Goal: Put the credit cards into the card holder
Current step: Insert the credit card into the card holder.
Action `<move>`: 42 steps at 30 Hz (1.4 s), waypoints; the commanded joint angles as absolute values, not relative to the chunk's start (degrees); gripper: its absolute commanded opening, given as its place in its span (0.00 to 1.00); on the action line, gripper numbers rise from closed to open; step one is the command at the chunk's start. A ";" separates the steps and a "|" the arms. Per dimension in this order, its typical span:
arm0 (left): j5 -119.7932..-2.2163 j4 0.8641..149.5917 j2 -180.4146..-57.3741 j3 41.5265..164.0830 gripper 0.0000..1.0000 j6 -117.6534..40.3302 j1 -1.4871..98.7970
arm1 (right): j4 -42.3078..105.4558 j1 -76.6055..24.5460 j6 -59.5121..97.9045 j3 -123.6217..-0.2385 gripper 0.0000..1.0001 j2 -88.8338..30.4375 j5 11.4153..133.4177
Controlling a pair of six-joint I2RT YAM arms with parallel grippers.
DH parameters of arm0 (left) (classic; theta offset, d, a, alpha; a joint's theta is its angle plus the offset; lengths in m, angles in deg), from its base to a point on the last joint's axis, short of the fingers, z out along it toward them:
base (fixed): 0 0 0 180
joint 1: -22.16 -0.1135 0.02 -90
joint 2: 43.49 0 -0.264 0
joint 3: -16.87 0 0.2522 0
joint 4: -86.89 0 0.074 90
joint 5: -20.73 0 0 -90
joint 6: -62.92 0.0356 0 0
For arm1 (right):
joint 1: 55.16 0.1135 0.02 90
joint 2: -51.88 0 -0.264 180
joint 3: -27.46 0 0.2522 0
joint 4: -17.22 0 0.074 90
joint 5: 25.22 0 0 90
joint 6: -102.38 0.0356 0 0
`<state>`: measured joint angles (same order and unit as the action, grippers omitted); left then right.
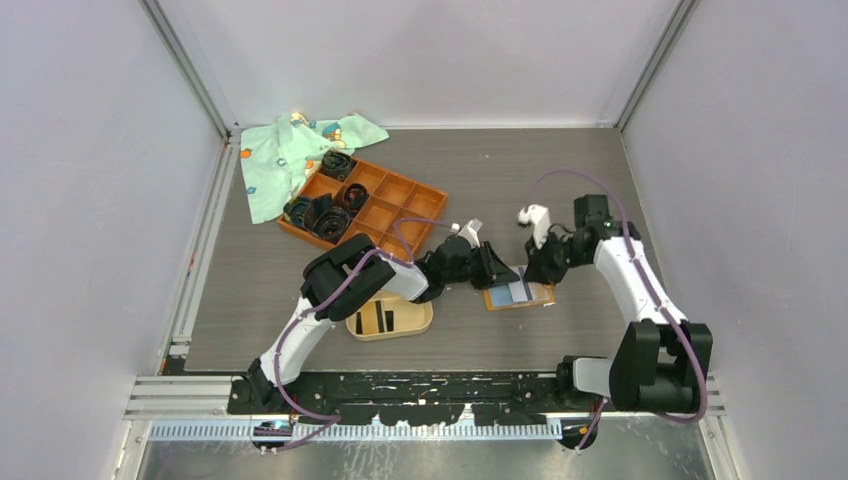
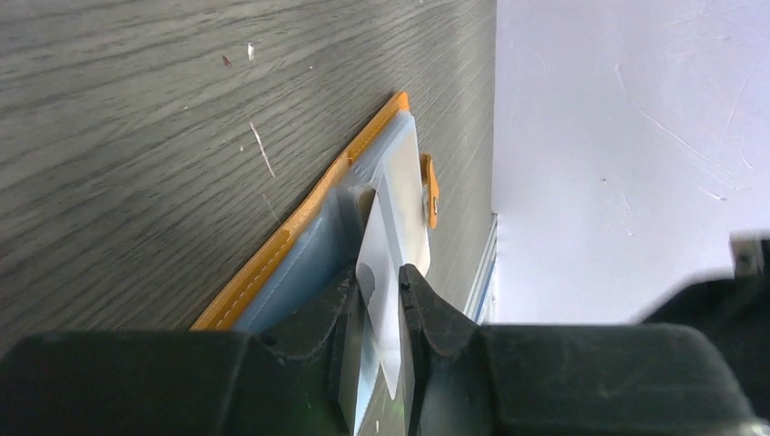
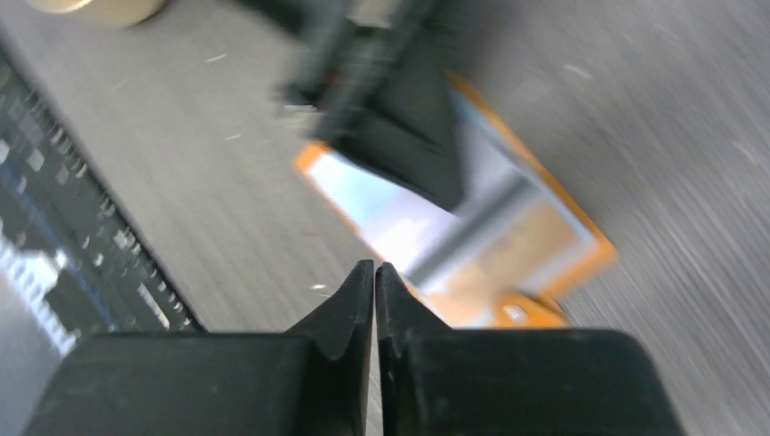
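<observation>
My left claw (image 2: 381, 278) flanks 1 pale card (image 2: 386, 227) in the orange wallet (image 1: 525, 296), grip unclear; my right claw (image 3: 375, 282), closed empty, hangs beside; the beige tray (image 1: 422, 320) lies left under my elbow, grid tray (image 1: 422, 204) behind.

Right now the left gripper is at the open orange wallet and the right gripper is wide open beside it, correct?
Not quite. The right gripper is shut, fingertips together with nothing between them; the right wrist view shows it. The rest stands: the left gripper is at the open orange wallet, a pale thin sheet between its fingers.
</observation>
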<state>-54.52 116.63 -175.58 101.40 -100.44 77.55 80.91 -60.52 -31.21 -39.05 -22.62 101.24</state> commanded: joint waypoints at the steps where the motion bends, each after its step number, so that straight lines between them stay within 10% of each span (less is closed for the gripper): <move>1: -52.72 113.29 -176.77 101.41 0.22 -100.30 77.70 | 87.03 -52.84 -52.52 -33.94 0.06 -19.72 114.66; 14: -51.39 111.79 -177.05 101.64 0.22 -101.14 77.68 | 66.35 -37.08 -42.12 -27.75 0.03 -20.70 93.48; 42: -50.09 111.75 -178.14 102.54 0.23 -102.14 77.61 | 61.83 -38.37 -46.04 -21.63 0.03 -18.05 78.96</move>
